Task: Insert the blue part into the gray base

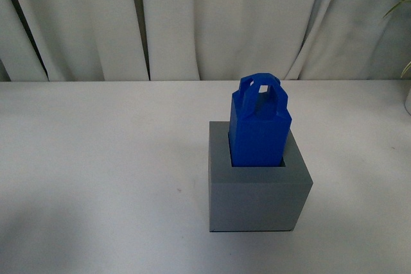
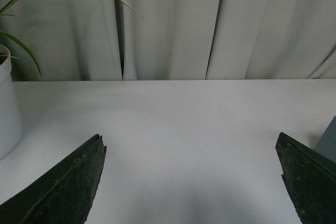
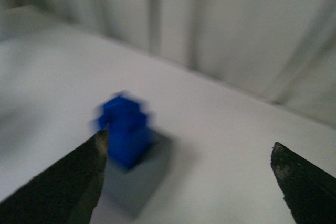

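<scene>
The blue part [image 1: 259,126] stands upright in the square recess of the gray base [image 1: 257,200] on the white table, its loop handles on top. Neither arm shows in the front view. In the right wrist view, blurred, the blue part [image 3: 126,129] sits in the gray base [image 3: 139,179] well beyond my open, empty right gripper [image 3: 189,153]. My left gripper [image 2: 191,142] is open and empty over bare table; a corner of the gray base [image 2: 328,142] shows at the edge of that view.
A white plant pot [image 2: 8,106] with green leaves stands near the left gripper. White curtains [image 1: 205,17] hang behind the table's far edge. Another pot's edge [image 1: 408,97] shows at the far right of the table.
</scene>
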You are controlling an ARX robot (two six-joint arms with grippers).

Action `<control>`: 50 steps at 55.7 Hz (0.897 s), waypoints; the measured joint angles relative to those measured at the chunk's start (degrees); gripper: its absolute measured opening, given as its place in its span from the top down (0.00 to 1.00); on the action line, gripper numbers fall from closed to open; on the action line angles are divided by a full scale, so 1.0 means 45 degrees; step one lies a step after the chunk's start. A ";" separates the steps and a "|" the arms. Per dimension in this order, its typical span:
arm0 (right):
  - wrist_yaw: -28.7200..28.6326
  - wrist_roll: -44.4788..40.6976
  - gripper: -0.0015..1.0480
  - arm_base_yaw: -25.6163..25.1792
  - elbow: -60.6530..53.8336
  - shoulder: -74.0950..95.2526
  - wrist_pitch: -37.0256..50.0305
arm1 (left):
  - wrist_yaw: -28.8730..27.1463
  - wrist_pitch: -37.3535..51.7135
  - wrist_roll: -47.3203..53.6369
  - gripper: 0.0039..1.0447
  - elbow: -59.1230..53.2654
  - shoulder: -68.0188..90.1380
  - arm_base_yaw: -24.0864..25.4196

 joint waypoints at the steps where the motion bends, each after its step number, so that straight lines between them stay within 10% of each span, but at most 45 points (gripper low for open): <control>1: 0.0539 0.0155 0.20 0.0053 -0.0165 -0.0049 0.0359 | 0.0000 0.0005 -0.0005 0.06 0.0000 0.0000 -0.0005; 7: 0.4862 0.1307 0.42 -0.0112 -0.1559 -0.0962 0.2336 | -0.0015 0.0000 -0.0005 0.06 0.0000 0.0000 0.0000; 23: 0.4104 0.1676 0.96 -0.1001 -0.3220 -0.2953 0.1977 | -0.0005 0.0000 -0.0005 0.06 0.0000 0.0000 0.0000; 50: 0.2968 0.1729 0.98 -0.2195 -0.4337 -0.5877 0.0180 | 0.0000 0.0000 -0.0005 0.06 0.0000 0.0000 0.0000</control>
